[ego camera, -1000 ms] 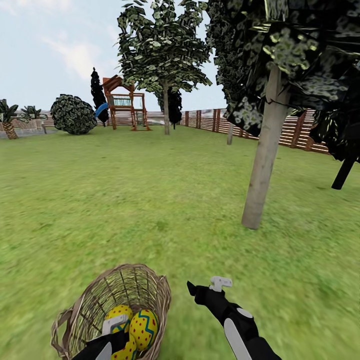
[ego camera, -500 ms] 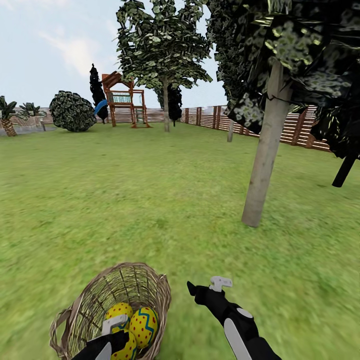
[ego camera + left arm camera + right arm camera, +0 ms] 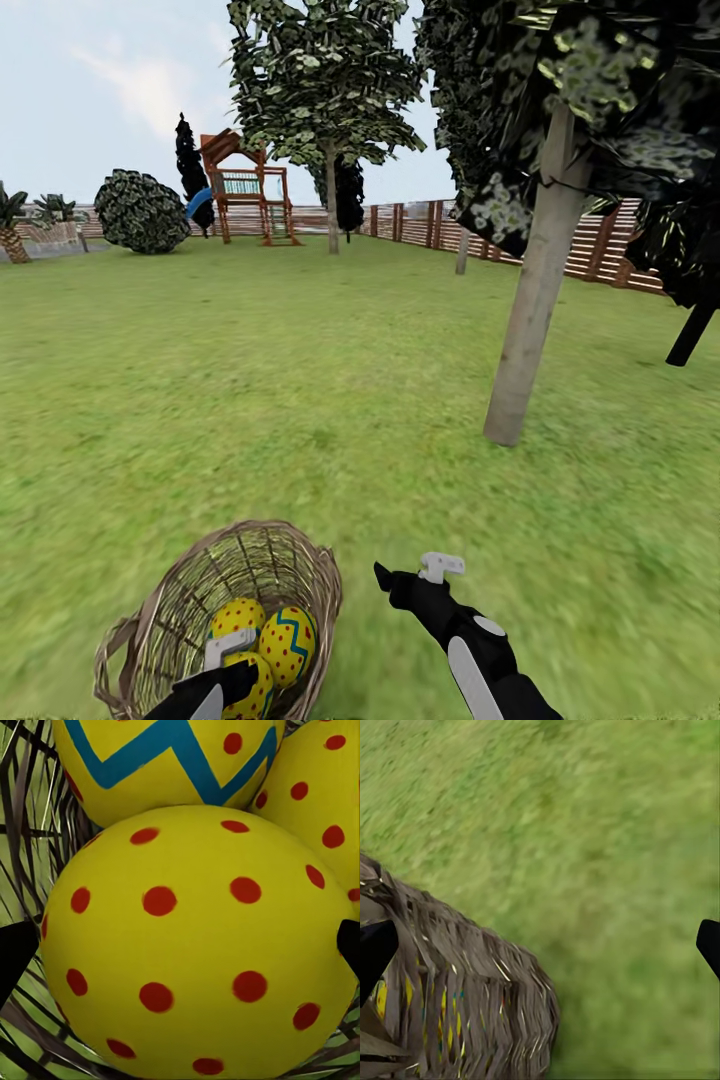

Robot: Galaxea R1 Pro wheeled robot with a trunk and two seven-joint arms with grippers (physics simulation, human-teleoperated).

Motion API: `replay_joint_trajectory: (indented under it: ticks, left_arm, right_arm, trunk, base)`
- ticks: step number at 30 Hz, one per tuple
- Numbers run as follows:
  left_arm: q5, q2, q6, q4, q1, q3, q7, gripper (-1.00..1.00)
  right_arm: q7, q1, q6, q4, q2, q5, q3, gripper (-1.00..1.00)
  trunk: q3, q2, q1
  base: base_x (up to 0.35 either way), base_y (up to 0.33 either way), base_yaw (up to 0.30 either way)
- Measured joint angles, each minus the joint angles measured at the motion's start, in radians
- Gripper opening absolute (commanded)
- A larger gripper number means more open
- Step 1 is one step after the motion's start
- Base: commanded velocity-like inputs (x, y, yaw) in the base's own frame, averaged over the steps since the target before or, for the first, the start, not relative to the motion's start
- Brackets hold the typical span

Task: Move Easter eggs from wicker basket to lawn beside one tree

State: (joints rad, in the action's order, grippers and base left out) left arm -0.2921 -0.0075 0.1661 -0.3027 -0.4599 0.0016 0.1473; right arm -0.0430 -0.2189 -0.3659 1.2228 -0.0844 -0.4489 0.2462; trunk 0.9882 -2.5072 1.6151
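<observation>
Nearest, bottom of head view: left claw (image 3: 228, 655) sits inside the wicker basket (image 3: 160, 620), right over the Easter eggs (image 3: 285, 645). Left wrist view shows its two dark tips wide apart, one on each side of a red-dotted egg (image 3: 199, 945); tips flank it w/o visibly touching, so not gripped. Behind that egg, two more: one w/ a blue-green zigzag band (image 3: 161, 765), another dotted one (image 3: 319, 810) at the side. All three eggs lie in the basket, packed touching each other.

Basket rests on the lawn (image 3: 300, 370), tilted, mouth facing up & toward the robot; thick braided rim, open weave. Yellow of the eggs shows through the weave in the right wrist view (image 3: 457, 1005).

Right claw (image 3: 410, 572) hovers just beside the basket, on the robot's right, above grass. One dark finger and a white wrist bracket visible in head view; right wrist view has the tips at opposite edges, so wide open, nothing held.

Further out, fwd-right: tree (image 3: 535, 290) w/ pale grey straight trunk, well apart from basket, dark speckled foliage overhead. A thin black trunk (image 3: 692, 335) leans at far right.

Far: brown slat fence (image 3: 420, 225), another tree (image 3: 330, 200), wooden playset (image 3: 245, 195), round bush (image 3: 140, 212), palm-like plants (image 3: 12, 225) at far left.
</observation>
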Motion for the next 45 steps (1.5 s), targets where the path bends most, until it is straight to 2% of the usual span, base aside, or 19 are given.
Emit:
replay_joint_trajectory:
  ticks: [2,9,11,22,25,33,36,39,45]
  left_arm:
    - [-0.002,0.000,0.000,-0.001,-0.001,0.000,-0.001,1.00]
    - [-0.002,0.000,0.000,-0.001,0.000,0.000,-0.001,1.00]
    - [-0.006,0.000,-0.001,-0.008,-0.001,-0.001,-0.002,1.00]
    - [-0.006,0.000,-0.001,-0.009,0.000,-0.001,-0.002,1.00]
    - [-0.006,-0.001,-0.001,-0.026,0.000,0.000,-0.002,1.00]
    - [-0.004,-0.002,-0.001,-0.025,0.000,0.001,-0.003,1.00]
    - [-0.004,-0.001,0.000,-0.017,0.000,0.001,-0.020,1.00]
    - [0.016,0.000,0.001,-0.010,0.000,0.004,-0.043,1.00]
    - [0.018,0.000,0.000,-0.015,0.000,0.003,-0.048,1.00]
  right_arm:
    - [0.000,0.000,0.000,0.000,0.000,0.000,0.000,1.00]
    - [0.000,0.000,0.000,0.000,0.000,0.000,0.000,1.00]
    - [0.000,0.000,0.000,0.000,0.000,0.000,0.000,1.00]
    - [0.000,0.000,0.000,0.000,0.000,0.000,0.000,1.00]
    - [0.000,0.000,0.000,0.000,0.000,0.000,0.000,1.00]
    - [0.000,0.000,0.000,0.000,0.000,0.000,0.000,1.00]
    - [0.000,0.000,0.000,0.000,0.000,0.000,0.000,1.00]
    - [0.000,0.000,0.000,0.000,0.000,0.000,0.000,1.00]
    - [0.000,0.000,0.000,0.000,0.000,0.000,0.000,1.00]
  trunk:
    - [0.008,-0.001,0.001]
    - [0.008,-0.001,0.001]
    - [0.015,-0.001,0.002]
    - [0.015,-0.001,0.002]
    - [0.027,-0.002,0.003]
    - [0.027,-0.002,0.003]
    - [0.027,-0.002,0.003]
    - [0.027,-0.002,0.003]
    - [0.031,-0.002,0.003]
  base:
    - [0.000,0.000,0.000]
    - [0.000,0.000,0.000]
    - [0.000,0.000,0.000]
    - [0.000,0.000,0.000]
    - [0.000,0.000,0.000]
    - [0.000,0.000,0.000]
    - [0.000,0.000,0.000]
    - [0.000,0.000,0.000]
    - [0.000,0.000,0.000]
